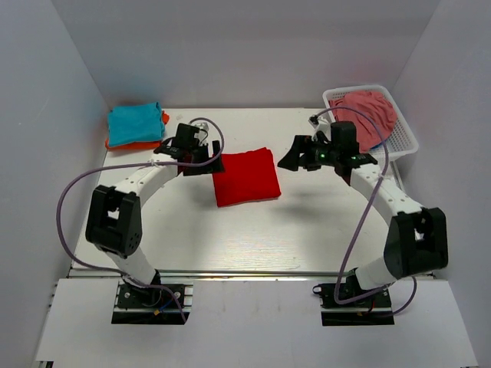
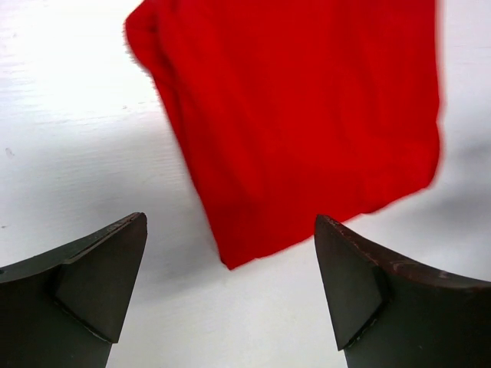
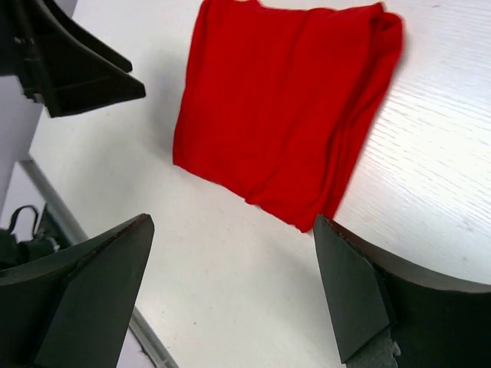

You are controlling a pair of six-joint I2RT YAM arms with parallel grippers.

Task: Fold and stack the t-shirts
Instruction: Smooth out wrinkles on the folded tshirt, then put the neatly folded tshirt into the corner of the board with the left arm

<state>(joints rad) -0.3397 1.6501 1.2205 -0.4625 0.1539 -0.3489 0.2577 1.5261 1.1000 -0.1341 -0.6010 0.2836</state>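
- Arm bases (image 1: 149, 295) sit at 6 o'clock in the top view. Red t-shirt (image 1: 245, 176) lies folded into a rough square at the centre of the table (image 1: 253, 245), and neither gripper holds it.
- Left gripper (image 1: 209, 162) is at its 9 o'clock edge and right gripper (image 1: 290, 159) is near its 3 o'clock side. Teal t-shirt (image 1: 134, 123) lies folded on orange t-shirt (image 1: 123, 144) at 10 o'clock, well apart. Basket (image 1: 406, 142) at 2 o'clock holds pink cloth (image 1: 368, 115).
- Left wrist view: left gripper (image 2: 230, 221) has its fingers spread wide with nothing between them. Red t-shirt (image 2: 307, 115) fills 12 o'clock, one corner pointing toward the gap.
- Right wrist view: right gripper (image 3: 232, 222) is also wide apart and bare. Red t-shirt (image 3: 284, 107) is at 12 o'clock, layered edge on its 3 o'clock side.
- Risk, judged: the carry to the stack.
  - A pinch catching only the top layer would let the fold fall open.
  - A one-sided lift would let the free half droop and drag.
  - A low approach could shove the teal and orange pair askew.
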